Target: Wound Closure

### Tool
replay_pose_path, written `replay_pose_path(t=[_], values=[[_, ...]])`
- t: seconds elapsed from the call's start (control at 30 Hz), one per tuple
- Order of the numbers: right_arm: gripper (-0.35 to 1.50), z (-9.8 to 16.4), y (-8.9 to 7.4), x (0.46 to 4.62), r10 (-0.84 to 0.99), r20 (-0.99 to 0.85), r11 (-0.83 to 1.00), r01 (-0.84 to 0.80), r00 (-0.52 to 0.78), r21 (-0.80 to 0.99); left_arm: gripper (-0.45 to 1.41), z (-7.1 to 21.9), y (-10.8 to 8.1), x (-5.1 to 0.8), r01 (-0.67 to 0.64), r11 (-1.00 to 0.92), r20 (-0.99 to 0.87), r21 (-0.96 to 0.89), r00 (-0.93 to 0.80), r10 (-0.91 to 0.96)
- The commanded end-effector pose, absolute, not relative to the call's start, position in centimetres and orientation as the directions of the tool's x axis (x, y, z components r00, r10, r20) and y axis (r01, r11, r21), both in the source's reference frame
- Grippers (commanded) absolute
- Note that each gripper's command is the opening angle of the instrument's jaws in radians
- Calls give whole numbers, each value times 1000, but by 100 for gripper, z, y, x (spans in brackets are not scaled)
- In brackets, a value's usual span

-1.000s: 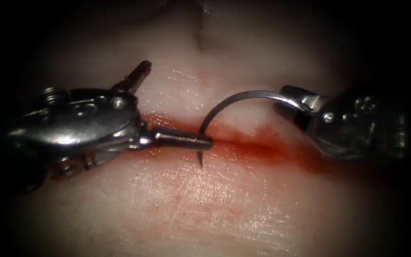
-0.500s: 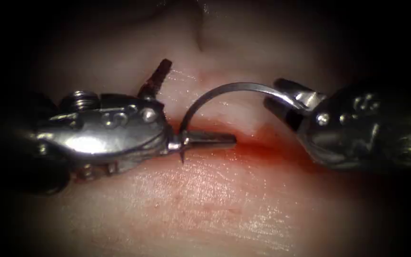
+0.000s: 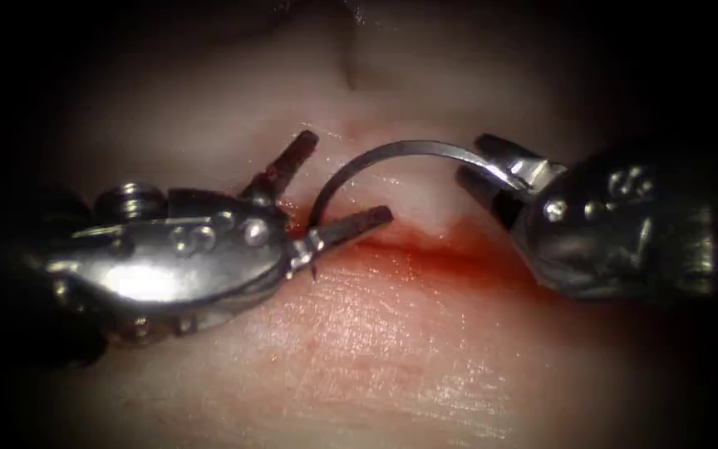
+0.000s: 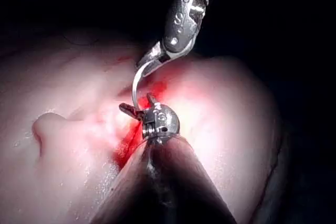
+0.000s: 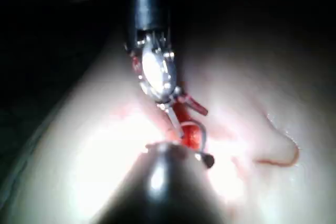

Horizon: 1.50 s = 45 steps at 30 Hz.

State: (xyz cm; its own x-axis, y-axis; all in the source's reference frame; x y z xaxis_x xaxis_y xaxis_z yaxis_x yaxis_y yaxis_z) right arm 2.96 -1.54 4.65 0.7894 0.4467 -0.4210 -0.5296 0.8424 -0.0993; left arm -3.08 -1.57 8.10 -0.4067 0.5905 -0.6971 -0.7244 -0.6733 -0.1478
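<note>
the needle [image 3: 376, 158] arches over the cut [image 3: 459, 254] in the tissue [image 3: 392, 349], its point just past the left end effector [image 3: 338, 187], whose jaws stand wide around the tip end. the right end effector [image 3: 500, 170] grips the needle's rear end. the left tool has moved a little rightward. to do well here: close squarely behind the point, not on it, before the right lets go.
</note>
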Motion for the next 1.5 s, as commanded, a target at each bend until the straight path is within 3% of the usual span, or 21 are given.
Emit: replay_pose_path(t=[0.03,0.13,0.33,0.4,0.43,0.47,0.7,0.83,0.87,0.9,1.03,1.5], values=[[-35,470,-159,302,447,-421,843,-529,790,-97,39,817,-164,-314,-722,-677,-697,-145,-412,587],[-35,468,-161,303,447,-421,843,-529,790,-97,27,833,-165,-314,-707,-700,-706,-104,-443,553],[-35,467,-161,304,443,-422,845,-526,791,-99,25,842,-168,-313,-702,-705,-712,-106,-442,547],[-35,467,-161,303,443,-422,845,-526,791,-99,15,842,-168,-312,-700,-706,-712,-108,-441,546],[-35,467,-161,303,443,-422,845,-526,791,-99,7,841,-167,-312,-700,-706,-712,-108,-441,547],[-35,467,-161,302,442,-422,845,-525,791,-99,-45,840,-167,-309,-692,-712,-715,-118,-439,545],[-35,466,-155,300,438,-473,842,-533,765,-82,-45,830,-166,-303,-693,-698,-709,-177,-402,579],[104,455,-144,296,373,-581,830,-539,724,-140,-45,829,-166,-304,-692,-699,-709,-179,-402,580],[118,452,-142,295,369,-591,821,-549,717,-154,-45,830,-166,-304,-695,-697,-708,-176,-403,580],[118,452,-142,295,369,-591,821,-549,717,-154,-45,830,-166,-304,-695,-697,-708,-176,-403,580],[148,434,-134,295,375,-623,781,-596,686,-187,-45,832,-165,-302,-707,-684,-699,-181,-397,595],[145,392,-165,323,239,-797,861,-500,555,-90,-45,842,-148,-289,-727,-630,-640,-272,-352,683]])
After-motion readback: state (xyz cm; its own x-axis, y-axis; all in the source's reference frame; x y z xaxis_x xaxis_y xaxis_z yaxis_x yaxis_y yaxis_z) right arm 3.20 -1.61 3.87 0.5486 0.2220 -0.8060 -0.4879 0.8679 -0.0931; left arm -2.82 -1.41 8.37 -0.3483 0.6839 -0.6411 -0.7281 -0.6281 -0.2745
